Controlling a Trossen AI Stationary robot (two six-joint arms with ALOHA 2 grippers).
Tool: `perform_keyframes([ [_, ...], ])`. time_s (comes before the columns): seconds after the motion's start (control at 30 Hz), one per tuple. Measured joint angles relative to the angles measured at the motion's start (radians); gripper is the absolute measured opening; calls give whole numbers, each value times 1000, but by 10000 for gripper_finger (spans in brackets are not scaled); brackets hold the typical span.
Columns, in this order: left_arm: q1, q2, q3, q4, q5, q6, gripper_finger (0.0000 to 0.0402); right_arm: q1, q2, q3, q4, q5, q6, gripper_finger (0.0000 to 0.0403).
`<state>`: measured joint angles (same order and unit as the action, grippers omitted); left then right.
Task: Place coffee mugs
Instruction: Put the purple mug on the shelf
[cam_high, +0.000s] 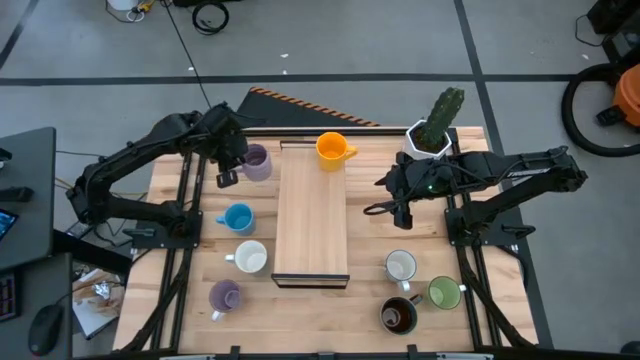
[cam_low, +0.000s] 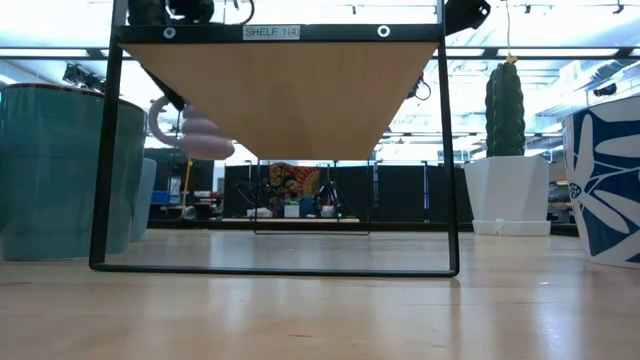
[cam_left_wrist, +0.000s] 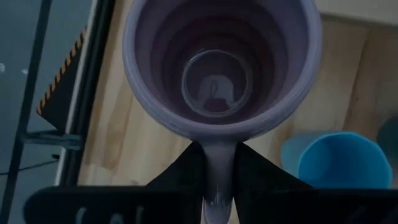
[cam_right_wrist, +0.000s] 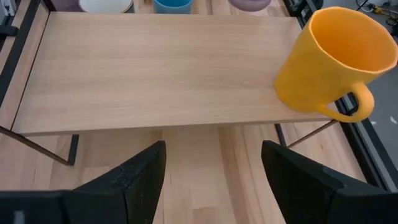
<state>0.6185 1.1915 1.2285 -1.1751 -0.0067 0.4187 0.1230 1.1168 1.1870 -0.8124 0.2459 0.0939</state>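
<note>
High view gives you the left gripper clamped on a lilac mug's handle, lifted beside the shelf. Your orange mug sits on the shelf's far end; the right gripper hangs spread wide beside it.

I see one mug on the shelf, at its far end. My left gripper holds another mug off the shelf's left edge. Remaining mugs flank the shelf; a cactus pot sits far right.
</note>
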Motion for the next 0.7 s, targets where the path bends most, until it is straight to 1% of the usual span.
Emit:
perform_keyframes([
  [0.13,-13,0,53,-14,3,-1,60,0,0,0,1,0,-8,270],
  [0.3,-66,17,95,-15,9,-3,60,0,0,0,1,0,-9,270],
  [0.4,-103,64,133,-18,10,-9,60,0,0,0,4,0,-11,270],
  [0.5,-131,123,201,-25,9,7,60,0,0,0,6,0,-11,270],
  [0.7,-150,261,334,-56,9,41,60,0,0,0,6,-1,-11,270],
])
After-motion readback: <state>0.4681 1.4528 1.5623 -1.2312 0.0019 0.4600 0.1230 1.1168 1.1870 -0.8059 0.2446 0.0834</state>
